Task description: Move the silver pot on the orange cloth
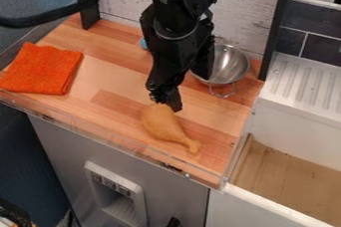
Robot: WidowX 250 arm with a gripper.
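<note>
The silver pot (pixel 230 65) sits at the back of the bench (pixel 123 74) near the wall (pixel 243 9), partly behind the arm (pixel 174 27), well apart from the orange cloth (pixel 43 69). I can't tell whether the claw (pixel 166 102) is open or closed, but it's low by the drumstick (pixel 166 124); a careless swing could knock that, or the arm could tip the pot

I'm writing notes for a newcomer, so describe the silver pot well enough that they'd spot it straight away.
On the wooden counter, look to the back right corner, beside the dark post. There stands the silver pot, a rounded bowl shape on thin wire legs. Its shiny metal sets it apart from the orange cloth and the tan drumstick.
</note>
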